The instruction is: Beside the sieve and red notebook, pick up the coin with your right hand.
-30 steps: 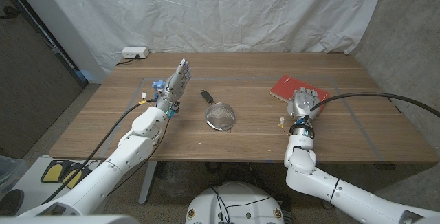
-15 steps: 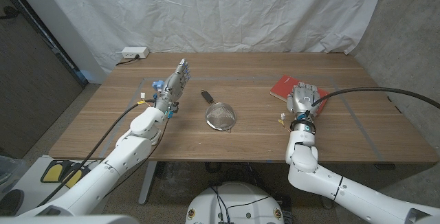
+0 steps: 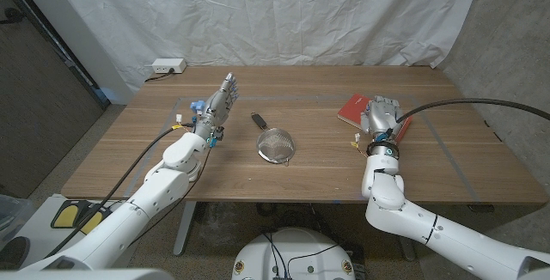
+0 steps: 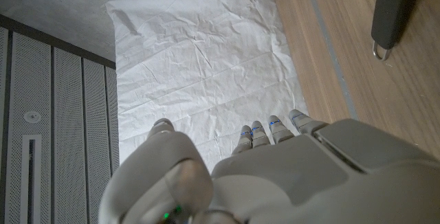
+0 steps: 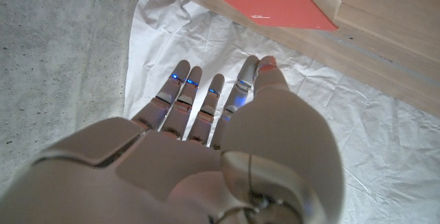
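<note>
While no writing is legible on the red notebook (image 3: 359, 111), we record the right hand (image 3: 381, 113) over it, thumb and index finger together, holding nothing.

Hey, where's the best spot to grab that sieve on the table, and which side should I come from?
Probably by the sieve's dark handle. It sticks out of the mesh bowl, angled away from the robot, and lies free on the wood. Come from above with fingers across its narrow width. The left hand is nearer.
</note>
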Robot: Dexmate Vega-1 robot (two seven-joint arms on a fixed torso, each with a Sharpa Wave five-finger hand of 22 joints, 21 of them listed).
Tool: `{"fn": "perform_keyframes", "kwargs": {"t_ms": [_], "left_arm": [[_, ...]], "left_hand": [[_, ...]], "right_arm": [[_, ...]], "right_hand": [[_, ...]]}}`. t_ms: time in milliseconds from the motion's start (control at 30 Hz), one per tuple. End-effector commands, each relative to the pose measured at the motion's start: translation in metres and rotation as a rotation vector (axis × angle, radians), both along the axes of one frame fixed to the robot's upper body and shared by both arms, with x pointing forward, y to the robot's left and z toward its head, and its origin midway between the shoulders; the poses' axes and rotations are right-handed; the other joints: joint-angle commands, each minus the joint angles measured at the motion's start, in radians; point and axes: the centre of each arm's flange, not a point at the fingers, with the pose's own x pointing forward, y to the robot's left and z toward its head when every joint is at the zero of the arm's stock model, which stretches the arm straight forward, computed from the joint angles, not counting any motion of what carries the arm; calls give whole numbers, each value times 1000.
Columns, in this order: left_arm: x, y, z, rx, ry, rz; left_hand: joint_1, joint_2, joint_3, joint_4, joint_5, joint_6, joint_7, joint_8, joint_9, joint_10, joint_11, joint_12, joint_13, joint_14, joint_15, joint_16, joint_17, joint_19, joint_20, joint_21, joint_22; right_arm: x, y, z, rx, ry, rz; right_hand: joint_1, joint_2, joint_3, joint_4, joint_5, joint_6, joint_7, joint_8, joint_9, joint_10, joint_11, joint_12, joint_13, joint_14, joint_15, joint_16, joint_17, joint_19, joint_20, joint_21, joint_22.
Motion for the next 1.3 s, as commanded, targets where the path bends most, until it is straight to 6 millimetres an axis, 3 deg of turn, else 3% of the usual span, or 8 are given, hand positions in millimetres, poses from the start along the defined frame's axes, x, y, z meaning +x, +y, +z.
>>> {"fn": "perform_keyframes", "kwargs": {"t_ms": [33,300,1300], "left_arm": [[6,-3,-2,2,12,-6],[9,-4,-1,7,13,-16],[22,-3,-4,9,35,-31]], "left_hand": [[5,10,-7,1,0,-5,-2,1,3,-6,1,-2,5,-3,-5,1,3,0,-4,-1,3],[7,11,-8,0,-1,-4,1,2,3,-4,10,-1,4,0,-3,2,3,1,-10,-1,3],[12,14,-13,-1,-1,-4,3,2,3,-6,6,-2,4,-2,-5,1,3,1,-10,-1,3]], "right_arm": [[-8,-3,24,32,-14,35],[-15,-5,39,65,-17,83],[-34,0,73,52,-79,88]], "right_hand": [[-2,-2,-2,3,7,88,-75,-6,-7,3,0,-2,2,-6,-63,-2,2,-2,-26,9,3],[-2,-3,-4,4,9,90,-76,-12,-22,2,3,-4,1,-11,-60,-5,3,-8,-27,11,2],[0,-4,-7,5,16,98,-77,-25,-67,10,-1,-6,-2,-9,-56,-5,3,-12,-21,21,0]]}}
